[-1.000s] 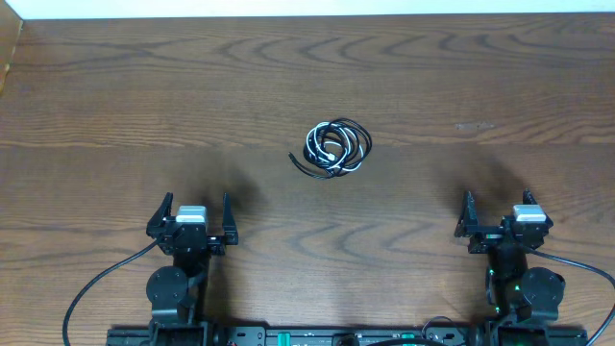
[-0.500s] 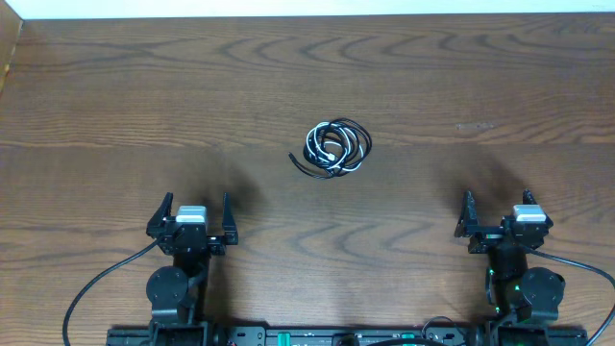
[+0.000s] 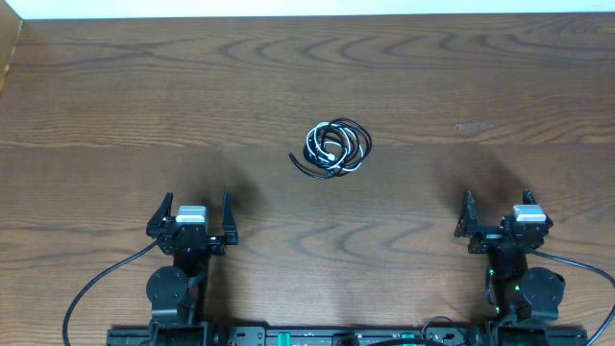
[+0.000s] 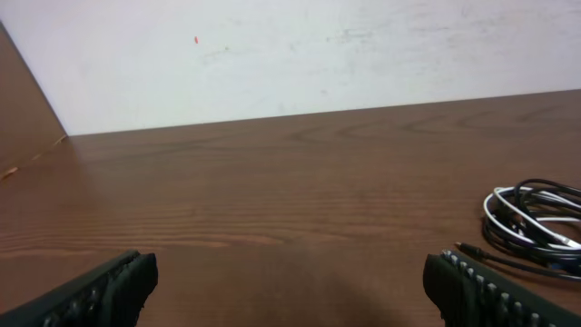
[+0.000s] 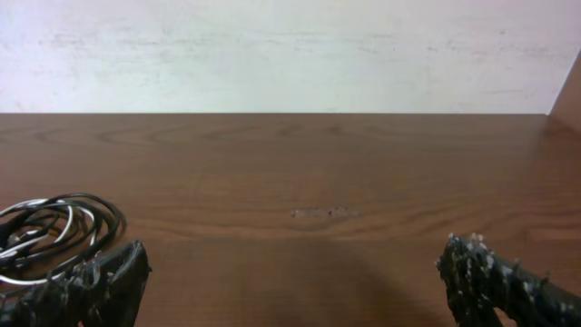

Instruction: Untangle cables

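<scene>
The black and white cables (image 3: 335, 146) lie tangled in one small coil at the table's middle, a black plug end (image 3: 296, 160) trailing to the lower left. The coil also shows at the right of the left wrist view (image 4: 536, 218) and at the left of the right wrist view (image 5: 50, 232). My left gripper (image 3: 192, 213) is open and empty near the front edge, left of the coil. My right gripper (image 3: 498, 213) is open and empty near the front edge, right of the coil. Both are far from the cables.
The brown wooden table (image 3: 144, 96) meets a white wall at the back (image 3: 307, 8). A raised wooden side edge (image 3: 10, 48) stands at the far left. A small pale scuff (image 3: 473, 126) marks the wood right of the coil.
</scene>
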